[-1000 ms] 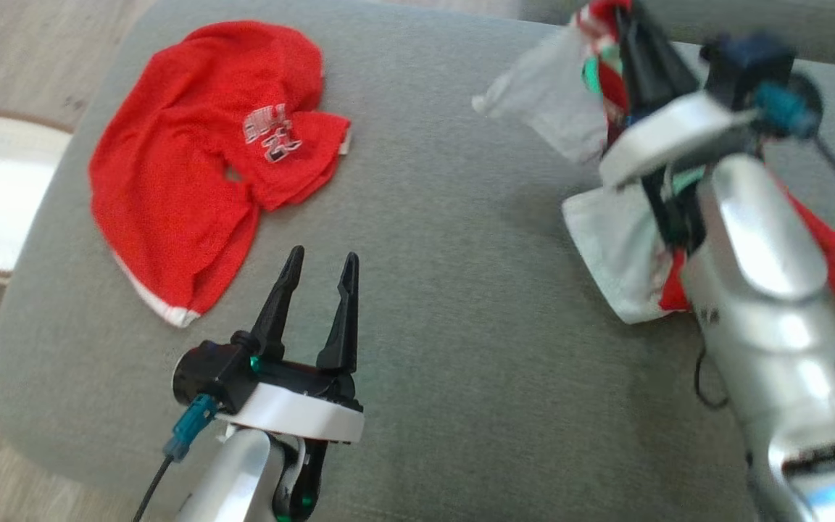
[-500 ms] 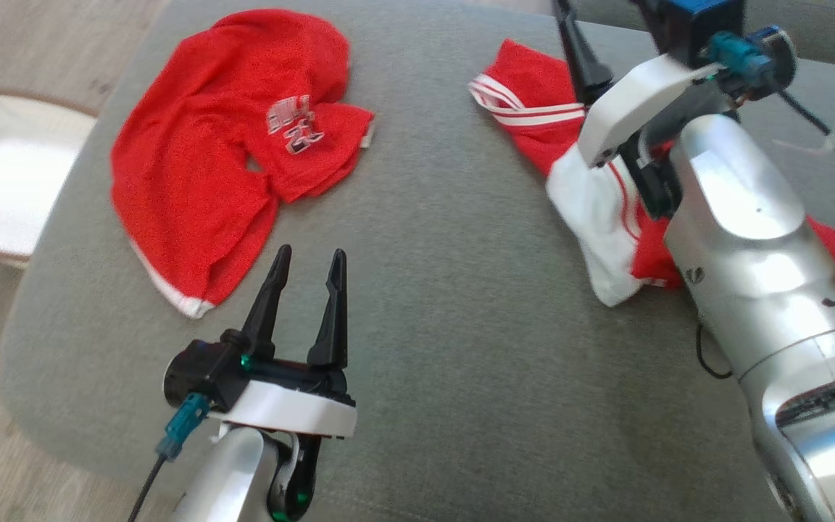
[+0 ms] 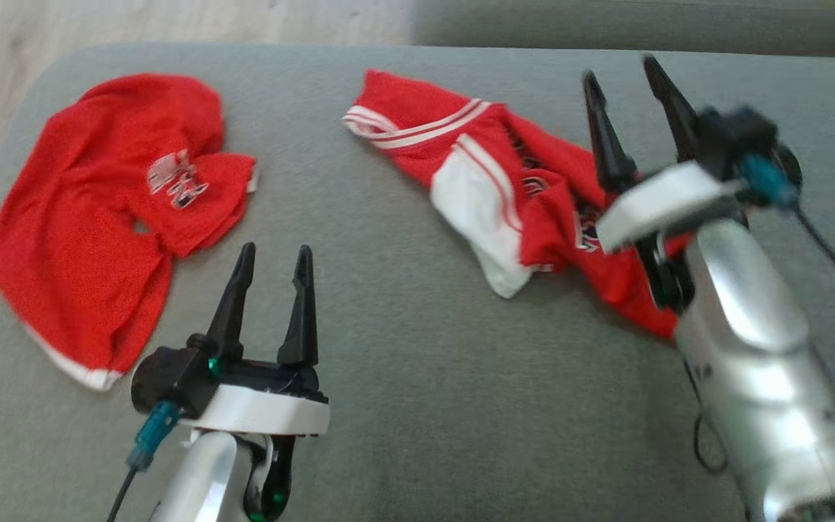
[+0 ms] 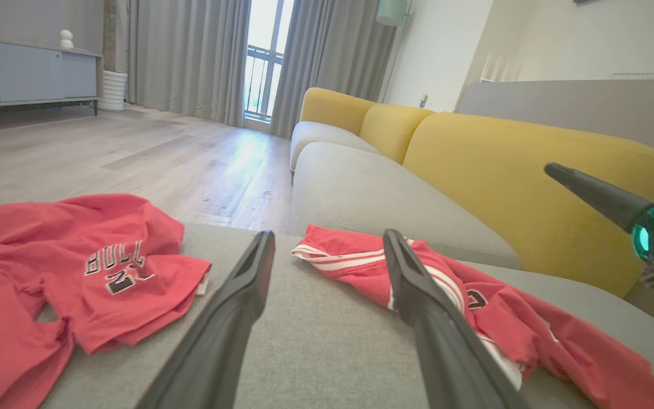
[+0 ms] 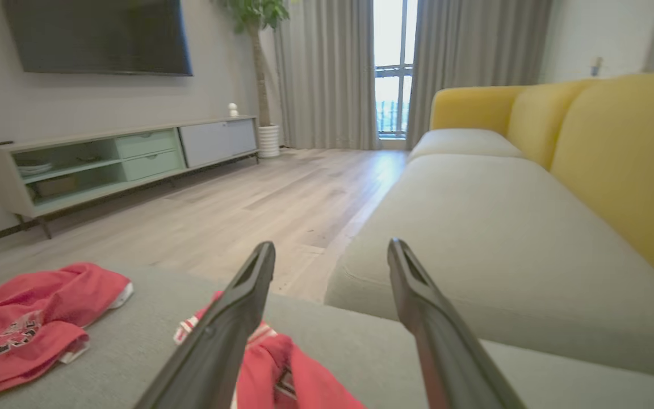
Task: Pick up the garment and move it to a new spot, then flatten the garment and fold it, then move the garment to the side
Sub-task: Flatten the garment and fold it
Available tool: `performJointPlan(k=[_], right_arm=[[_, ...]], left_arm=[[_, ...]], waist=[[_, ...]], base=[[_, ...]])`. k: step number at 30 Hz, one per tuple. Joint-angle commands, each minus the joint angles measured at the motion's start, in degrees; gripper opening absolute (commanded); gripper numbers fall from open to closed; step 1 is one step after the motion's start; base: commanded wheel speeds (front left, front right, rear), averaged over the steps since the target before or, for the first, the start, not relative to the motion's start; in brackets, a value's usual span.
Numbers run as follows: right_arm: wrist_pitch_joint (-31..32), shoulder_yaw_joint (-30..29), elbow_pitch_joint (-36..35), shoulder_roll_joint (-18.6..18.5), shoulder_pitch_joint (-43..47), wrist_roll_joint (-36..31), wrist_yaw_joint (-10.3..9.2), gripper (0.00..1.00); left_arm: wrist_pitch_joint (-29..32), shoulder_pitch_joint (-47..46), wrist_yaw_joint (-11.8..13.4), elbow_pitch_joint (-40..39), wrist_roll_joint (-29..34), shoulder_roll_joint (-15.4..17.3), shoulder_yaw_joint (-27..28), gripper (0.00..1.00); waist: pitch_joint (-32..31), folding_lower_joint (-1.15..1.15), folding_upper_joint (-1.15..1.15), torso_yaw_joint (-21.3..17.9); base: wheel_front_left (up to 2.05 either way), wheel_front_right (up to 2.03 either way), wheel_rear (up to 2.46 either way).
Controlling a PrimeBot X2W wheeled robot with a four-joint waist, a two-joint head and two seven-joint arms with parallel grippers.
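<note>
The broad grey fabric seat cushion (image 3: 417, 391) of a sofa took up most of the head view, and behind it in the left wrist view ran a mustard-yellow padded backrest (image 4: 508, 187). Pale wooden plank flooring (image 4: 134, 153) stretched beyond the cushion's edge.

At the left of the cushion lay a crumpled red mesh jersey with white lettering and a white hem (image 3: 98, 217), well apart from everything else. The task's garment, a red one with a white panel and white stripe trim (image 3: 490, 167), lay rumpled on the cushion to the right of centre. One striped end pointed toward the middle of the seat, and the other end ran under the right arm's silver forearm (image 3: 744, 319).

The right gripper (image 3: 620, 69) stood above the far right part of that garment, its two long dark fingers spread apart with nothing between them; the right wrist view showed the same gap, with the red cloth below the finger bases. Whether the fingers touched the cloth could not be told.

The left gripper (image 3: 276, 250) hung over bare cushion between the two garments, its fingers likewise parted and holding nothing.
</note>
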Motion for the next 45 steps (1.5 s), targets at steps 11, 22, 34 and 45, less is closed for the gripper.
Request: performJointPlan(k=[11,22,34,45], right_arm=[[-0.6,-6.1,-26.0,1.2,24.5,-4.2,0.43,1.0],[-0.6,-9.7,-33.5,1.2,32.9,-1.9,0.43,1.0],[7.9,-14.8,-24.1,1.2,21.6,-8.8,0.43,1.0],[19.6,-21.1,-4.6,1.2,11.8,-9.8,0.43,1.0]], left_arm=[[-0.5,-0.1,-0.9,-3.1,1.5,0.2,2.8,1.0],[-0.5,-0.1,-1.1,-3.0,1.4,0.2,2.2,1.0],[-0.5,-1.8,-1.5,-2.4,1.0,0.2,0.6,1.0],[-0.5,-3.1,-1.3,-1.9,0.2,0.2,-1.1,1.0]], waist=[[-1.9,0.0,0.0,-8.3],[-1.3,0.0,0.0,-9.6],[3.1,0.0,0.0,-4.9],[4.9,0.0,0.0,-1.0]], base=[[0.0,0.0,0.0],[0.0,0.0,0.0],[0.0,0.0,0.0],[0.0,0.0,0.0]])
